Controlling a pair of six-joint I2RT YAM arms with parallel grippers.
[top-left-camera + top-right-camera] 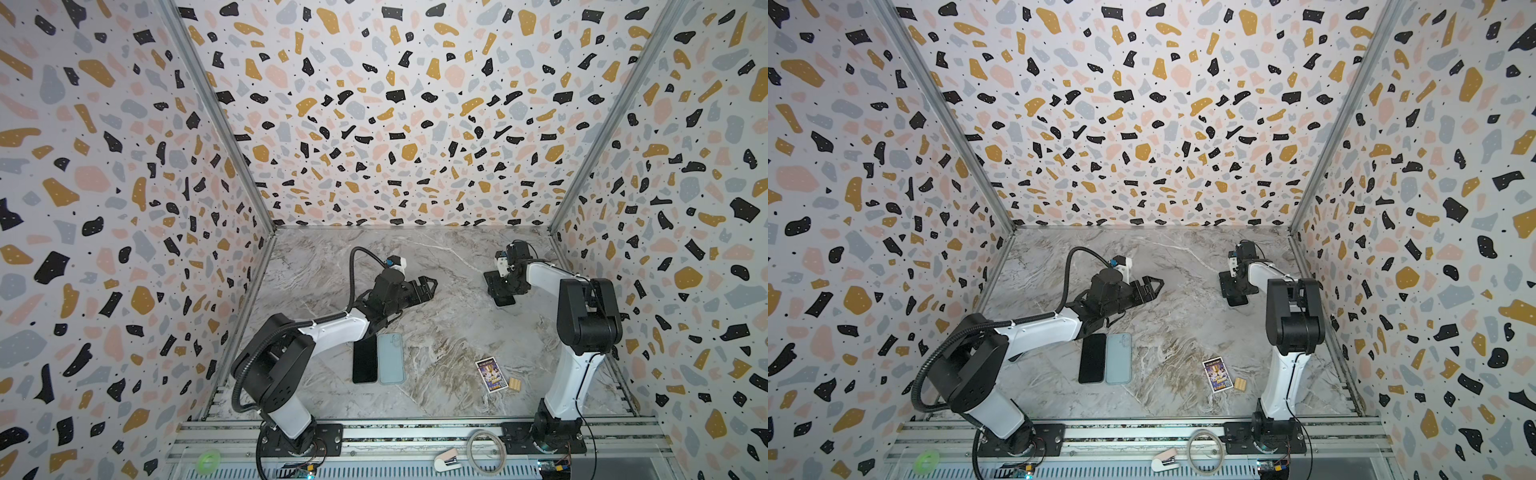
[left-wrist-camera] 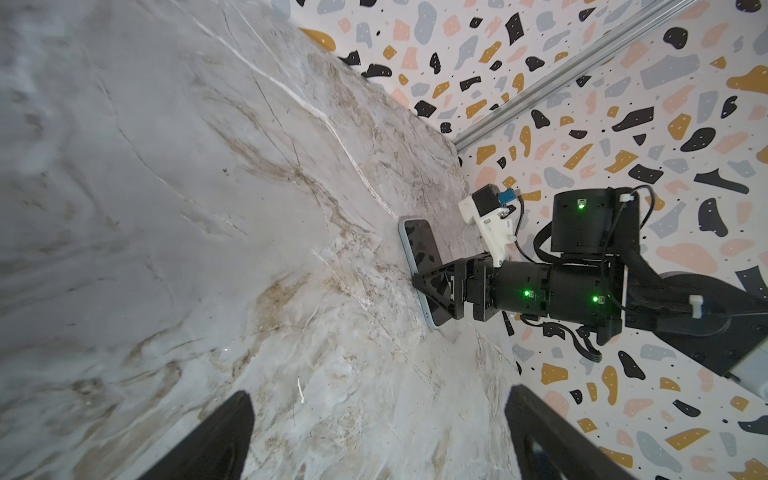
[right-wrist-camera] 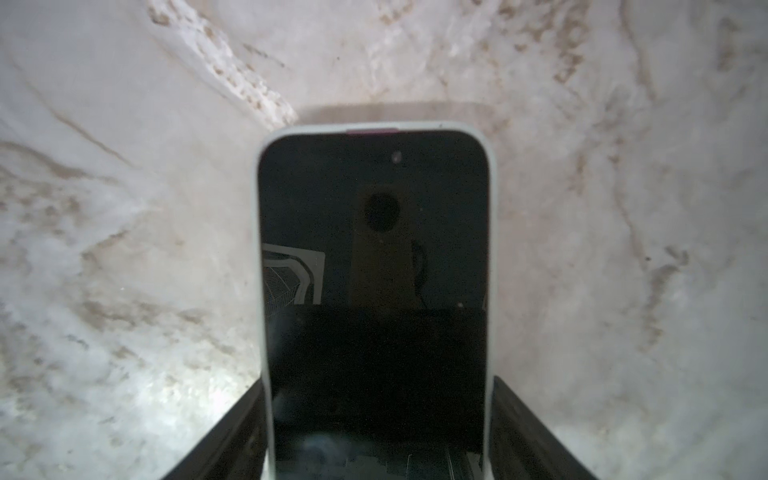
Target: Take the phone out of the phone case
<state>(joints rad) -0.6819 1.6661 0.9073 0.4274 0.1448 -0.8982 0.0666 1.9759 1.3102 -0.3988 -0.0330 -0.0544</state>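
Note:
A black-screened phone in a pale phone case lies flat, screen up, on the marble table at the back right. My right gripper points down over its middle, one finger against each long side of the case. The left wrist view shows the same phone with the right gripper straddling it. My left gripper hovers open over the middle of the table with nothing between its fingers.
A black phone-shaped slab and a pale blue one lie side by side at the front left, under my left forearm. A printed card and a small wooden block lie at the front right. The enclosure walls stand close behind the right arm.

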